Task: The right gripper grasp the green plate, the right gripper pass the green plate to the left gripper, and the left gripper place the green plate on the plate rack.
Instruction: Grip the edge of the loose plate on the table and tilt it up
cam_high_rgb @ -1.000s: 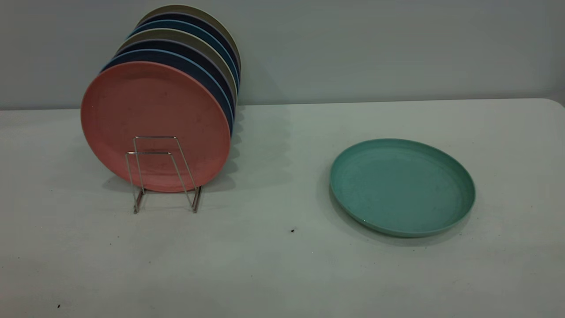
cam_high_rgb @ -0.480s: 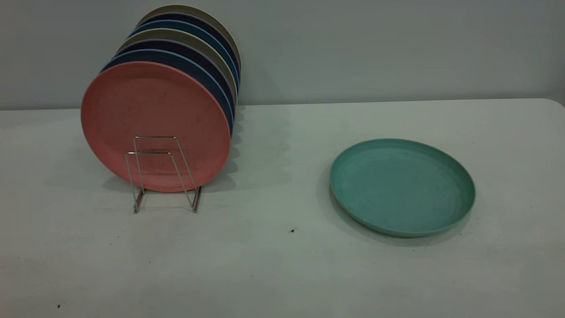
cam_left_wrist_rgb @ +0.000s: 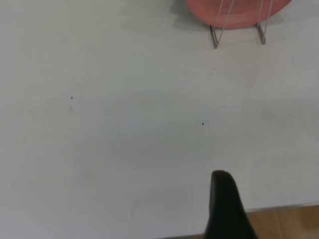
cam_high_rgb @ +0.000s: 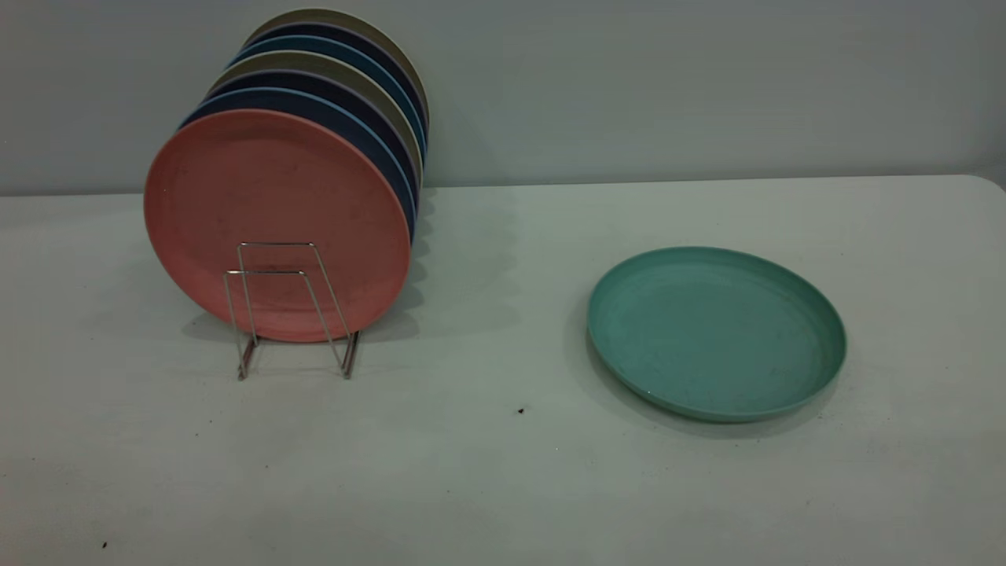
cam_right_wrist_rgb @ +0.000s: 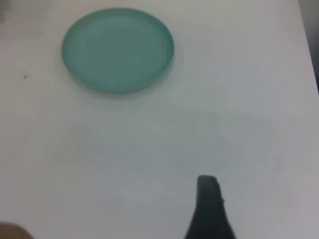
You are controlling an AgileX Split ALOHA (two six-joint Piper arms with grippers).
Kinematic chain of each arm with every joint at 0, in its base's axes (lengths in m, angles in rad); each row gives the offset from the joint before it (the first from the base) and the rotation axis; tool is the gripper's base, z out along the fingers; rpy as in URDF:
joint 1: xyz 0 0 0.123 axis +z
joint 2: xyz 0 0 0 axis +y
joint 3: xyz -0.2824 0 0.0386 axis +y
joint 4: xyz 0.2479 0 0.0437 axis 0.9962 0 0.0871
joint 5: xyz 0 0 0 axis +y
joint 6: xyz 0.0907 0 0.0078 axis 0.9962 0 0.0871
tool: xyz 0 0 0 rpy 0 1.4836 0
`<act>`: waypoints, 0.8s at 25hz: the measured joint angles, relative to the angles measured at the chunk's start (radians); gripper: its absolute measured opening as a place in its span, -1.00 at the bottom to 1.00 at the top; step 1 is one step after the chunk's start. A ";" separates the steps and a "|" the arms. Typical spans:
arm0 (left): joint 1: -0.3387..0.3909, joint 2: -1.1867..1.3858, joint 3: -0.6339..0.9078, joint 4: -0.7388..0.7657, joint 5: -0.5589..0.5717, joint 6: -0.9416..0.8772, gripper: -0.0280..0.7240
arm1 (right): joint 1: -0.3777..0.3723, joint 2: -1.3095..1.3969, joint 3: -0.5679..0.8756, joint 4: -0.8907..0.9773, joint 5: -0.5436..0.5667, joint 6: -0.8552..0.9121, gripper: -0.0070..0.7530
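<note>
Grasp not begun: green plate flat on table, right side. Right gripper well short, fingers open wide. Next: reach plate's near rim.

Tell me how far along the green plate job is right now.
Nothing looks done yet. The green plate lies flat on the table, untouched, well to the right of the plate rack, which holds the pink plate and others behind it. No gripper shows in the exterior view; the wrist views show only fingers, back from the work. Grasping, handing over and racking all remain.
</note>
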 joint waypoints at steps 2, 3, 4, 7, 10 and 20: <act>0.000 0.007 -0.011 -0.004 -0.029 0.022 0.37 | 0.000 0.004 -0.012 0.000 -0.063 -0.010 0.51; 0.000 0.019 -0.020 -0.015 -0.059 0.027 0.37 | 0.000 0.019 -0.015 0.003 -0.121 -0.013 0.51; 0.000 0.041 -0.024 -0.038 -0.086 0.029 0.37 | 0.000 0.041 -0.016 0.013 -0.183 -0.016 0.51; 0.000 0.164 -0.029 -0.158 -0.193 0.045 0.37 | 0.000 0.173 -0.017 0.102 -0.312 -0.033 0.49; 0.000 0.349 -0.029 -0.331 -0.308 0.176 0.37 | 0.000 0.377 -0.017 0.324 -0.371 -0.195 0.46; 0.000 0.872 -0.029 -0.911 -0.546 0.789 0.37 | 0.000 1.107 -0.048 1.005 -0.552 -0.824 0.44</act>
